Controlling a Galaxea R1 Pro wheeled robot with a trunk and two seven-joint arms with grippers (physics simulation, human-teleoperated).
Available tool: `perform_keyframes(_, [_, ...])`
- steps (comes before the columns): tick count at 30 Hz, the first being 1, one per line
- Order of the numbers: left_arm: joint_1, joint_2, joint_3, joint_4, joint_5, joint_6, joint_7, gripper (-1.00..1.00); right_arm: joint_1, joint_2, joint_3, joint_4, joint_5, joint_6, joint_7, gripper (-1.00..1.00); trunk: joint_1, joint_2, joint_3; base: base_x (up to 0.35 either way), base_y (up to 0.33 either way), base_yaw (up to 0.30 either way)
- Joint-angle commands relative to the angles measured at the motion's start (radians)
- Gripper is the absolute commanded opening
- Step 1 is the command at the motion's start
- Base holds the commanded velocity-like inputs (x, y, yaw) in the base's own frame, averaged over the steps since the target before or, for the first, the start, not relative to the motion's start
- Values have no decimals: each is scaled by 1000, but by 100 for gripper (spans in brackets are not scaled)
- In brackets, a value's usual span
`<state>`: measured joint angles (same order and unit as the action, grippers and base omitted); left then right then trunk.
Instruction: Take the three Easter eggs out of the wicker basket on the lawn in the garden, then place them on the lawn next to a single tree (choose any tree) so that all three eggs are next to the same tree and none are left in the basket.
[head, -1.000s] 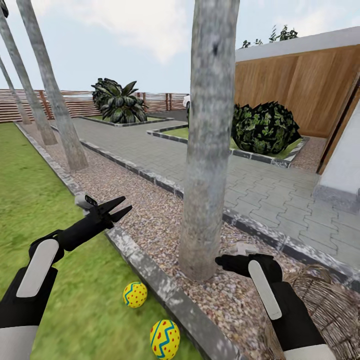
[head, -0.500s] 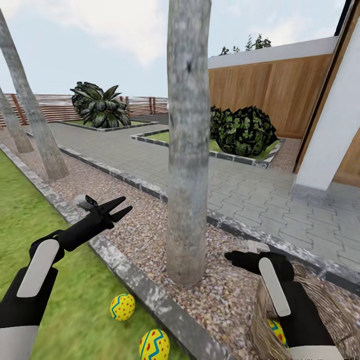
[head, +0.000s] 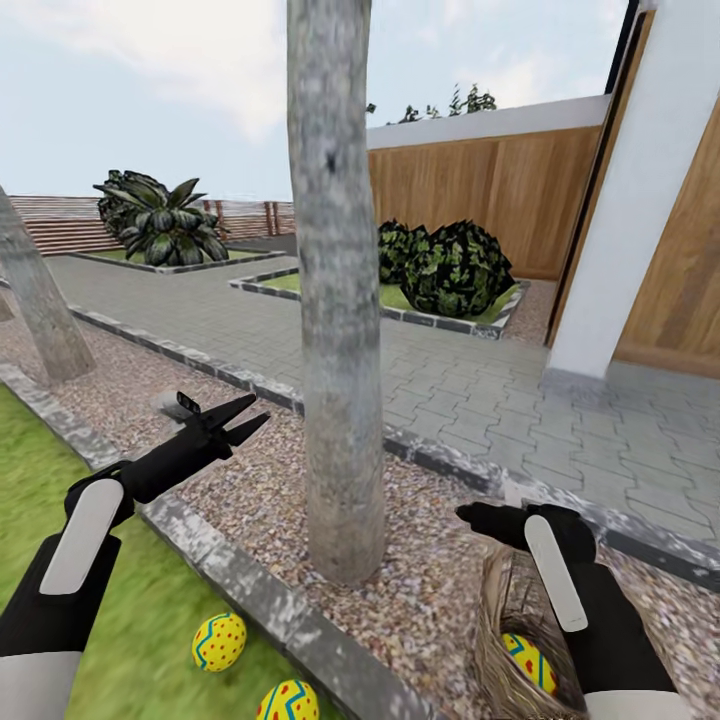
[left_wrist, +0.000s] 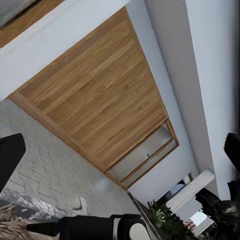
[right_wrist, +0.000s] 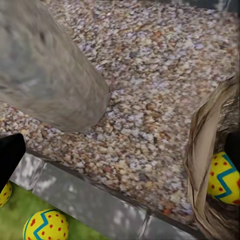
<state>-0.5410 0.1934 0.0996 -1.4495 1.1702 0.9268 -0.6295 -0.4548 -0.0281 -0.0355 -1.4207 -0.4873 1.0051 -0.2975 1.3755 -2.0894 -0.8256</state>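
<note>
Two eggs lying on the lawn just inside the kerb: one nearer the trunk, the other nearest of all, partly cut off at the frame edge. Both also showing in the right wrist view, one cut off by the bottom edge, the other a sliver.

Third egg sitting inside the basket, low against the wall; in the right wrist view the same egg tucked behind the woven rim. Basket resting on the gravel, beside the tree, across the kerb from the two loose eggs.

Right gripper hovering above the basket rim, carrying nothing; jaw spread hard to judge from the head view, though both dark fingertips sitting at opposite edges of the wrist view, so parted wide.

Left gripper hanging over the kerb and gravel, jaws spread, empty, pointing toward the paving.

Tree rising straight from the gravel strip between kerb and paving. Beyond: second trunk leaning, shrub in a bordered bed, wooden wall, white post, slatted fence farthest back.
</note>
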Motion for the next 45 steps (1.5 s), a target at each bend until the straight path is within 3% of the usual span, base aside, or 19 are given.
perform_keyframes(1, [-1, -1, 1, 0, 1, 5, -2, 100, -1, 0, 0, 0, -11, 3, -9, 100, 0, 0, 0, 0, 0, -131])
perform_keyframes(22, [0, -4, 5, 0, 3, 0, -4, 100, -1, 9, 0, 39, -13, -2, -6, 100, 0, 0, 1, 0, 0, -8])
perform_keyframes(29, [0, -4, 5, 0, 3, 0, -4, 100, -1, 6, -3, 36, -13, -2, -6, 100, 0, 0, 3, 0, 0, -240])
perform_keyframes(40, [0, -4, 6, 0, 3, 0, -4, 100, -1, 4, -33, 35, -11, 0, -10, 100, 0, 0, 11, 0, 0, -276])
perform_keyframes(45, [0, -4, 5, 0, 3, 0, -4, 100, -1, 4, -71, 37, -9, 0, -30, 100, 0, 0, 13, 0, 0, -260])
